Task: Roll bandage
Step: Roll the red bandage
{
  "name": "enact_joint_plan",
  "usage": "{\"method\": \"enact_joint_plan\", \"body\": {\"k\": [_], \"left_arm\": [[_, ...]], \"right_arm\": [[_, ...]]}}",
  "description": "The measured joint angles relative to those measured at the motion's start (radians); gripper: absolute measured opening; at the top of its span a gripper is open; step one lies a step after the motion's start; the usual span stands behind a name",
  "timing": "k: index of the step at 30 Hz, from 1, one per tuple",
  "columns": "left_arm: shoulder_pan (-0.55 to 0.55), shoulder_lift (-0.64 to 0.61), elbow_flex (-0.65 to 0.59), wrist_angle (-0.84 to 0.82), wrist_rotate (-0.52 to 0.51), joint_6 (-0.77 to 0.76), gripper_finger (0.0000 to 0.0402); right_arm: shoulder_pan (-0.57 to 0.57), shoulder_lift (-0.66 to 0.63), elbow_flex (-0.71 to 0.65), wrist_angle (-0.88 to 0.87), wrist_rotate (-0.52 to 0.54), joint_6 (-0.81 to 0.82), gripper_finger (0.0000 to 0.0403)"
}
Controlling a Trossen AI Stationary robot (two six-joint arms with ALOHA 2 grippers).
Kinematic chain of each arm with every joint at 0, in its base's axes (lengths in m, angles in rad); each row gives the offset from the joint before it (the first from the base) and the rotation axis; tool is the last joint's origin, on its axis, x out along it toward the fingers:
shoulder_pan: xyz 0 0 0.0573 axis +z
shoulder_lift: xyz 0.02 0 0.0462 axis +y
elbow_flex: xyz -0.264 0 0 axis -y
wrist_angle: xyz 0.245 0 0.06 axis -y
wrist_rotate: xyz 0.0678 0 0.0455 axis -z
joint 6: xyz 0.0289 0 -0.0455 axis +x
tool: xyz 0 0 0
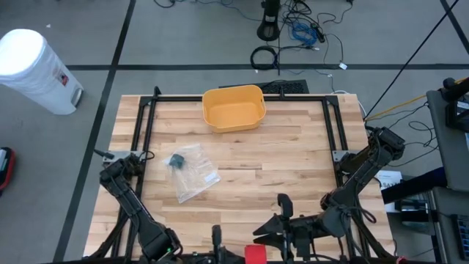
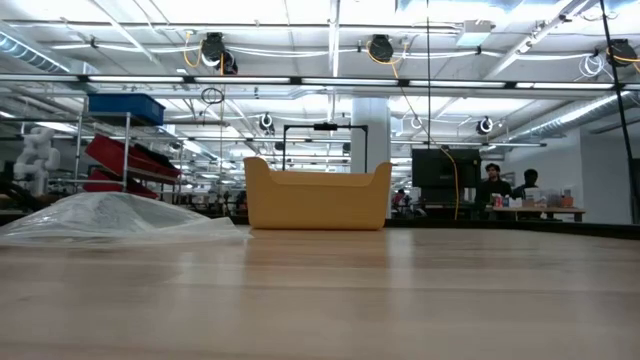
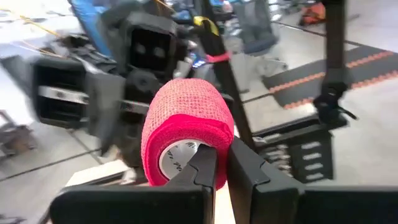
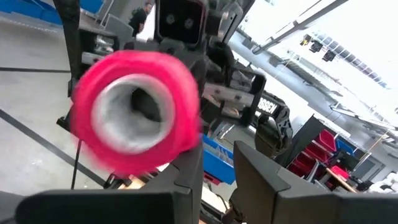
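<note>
A red bandage roll (image 3: 186, 127) with a white core is held up above the table's near edge (image 1: 253, 254), its axis about level. My left gripper (image 3: 222, 155) is shut on it. My right gripper (image 4: 214, 162) faces the roll's other end (image 4: 134, 112) from the opposite side. It is open, with nothing between its fingers, and one finger (image 4: 189, 177) stands just under the roll. Neither gripper shows in the low view. My left gripper pinches the roll's wall (image 3: 219, 144) at the end facing it. One finger (image 3: 200, 167) is in front of the white core's opening and the other (image 3: 249, 177) is outside the red wrap. The fingers reach in about level. The roll is lifted clear of the table. My right gripper: whether its finger touches the roll's underside, I cannot tell.
A clear plastic bag (image 1: 192, 172) holding a dark item lies left of the table's middle, also in the low view (image 2: 110, 215). A yellow bin (image 1: 233, 108) stands at the far edge. Black frame rails (image 1: 146, 125) run along the table's left, right and far sides.
</note>
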Motion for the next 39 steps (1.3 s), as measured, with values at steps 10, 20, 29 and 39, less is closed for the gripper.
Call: {"method": "enact_joint_plan", "body": {"k": [10, 20, 29, 39], "left_arm": [[0.026, 0.000, 0.000, -0.069, 0.087, -0.047, 0.0022], [0.045, 0.000, 0.000, -0.232, 0.016, 0.140, 0.0022], [0.046, 0.001, 0.000, -0.305, -0.094, 0.520, 0.0022], [0.037, 0.001, 0.000, -0.349, -0.119, 0.931, 0.0022]], "right_arm": [[0.049, 0.000, 0.000, 0.059, 0.212, -0.158, 0.0075], [0.179, -0.011, 0.000, 0.201, 0.412, -0.246, 0.0075], [0.242, -0.046, 0.000, 0.105, 0.413, -0.083, 0.0075], [0.226, -0.082, 0.000, -0.159, 0.229, -0.024, 0.0119]]}}
